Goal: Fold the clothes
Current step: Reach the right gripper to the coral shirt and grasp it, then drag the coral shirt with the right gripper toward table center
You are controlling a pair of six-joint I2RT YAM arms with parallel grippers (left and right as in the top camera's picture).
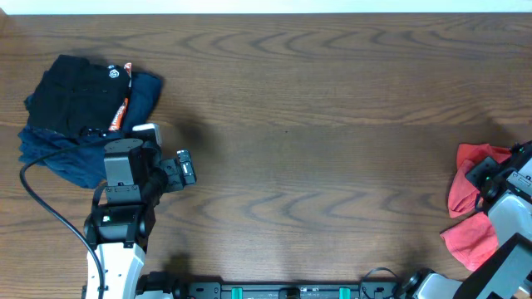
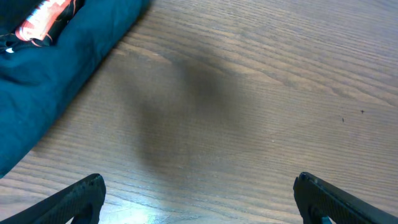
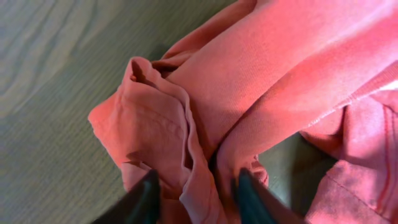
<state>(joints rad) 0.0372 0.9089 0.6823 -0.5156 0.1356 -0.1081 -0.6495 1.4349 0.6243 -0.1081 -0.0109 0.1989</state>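
- Although the T-shirt (image 1: 460, 195) is meant to end up folded, the overhead view shows it as a crumpled coral-red heap at the right edge of the table (image 1: 316, 124), partly under the right arm. The right tool (image 1: 477, 176) is down in its upper part. The left tool (image 1: 184, 167) sits far off on the left, just beside the black garment (image 1: 71, 91) and the navy garment (image 1: 50, 156), which lie piled together and are no part of this job. Judged from this, no folding is done yet. The step in hand looks like getting hold of the T-shirt so it can be brought out and spread.
- From the left wrist, the left tool (image 2: 208, 202) stands wide open over bare wood with nothing between its fingers. The navy garment fills the upper left corner.
- From the right wrist, the right tool (image 3: 199, 199) is partly closed, its fingers (image 3: 144, 199) straddling a raised fold of the T-shirt. Cloth fills the gap, but I cannot tell whether it is truly pinched. To do this well, I would close on a single hem or seam edge rather than a bunch of layers. I would then check that the cloth rises with the tool and draw it toward the middle of the table, where both arms can flatten it.
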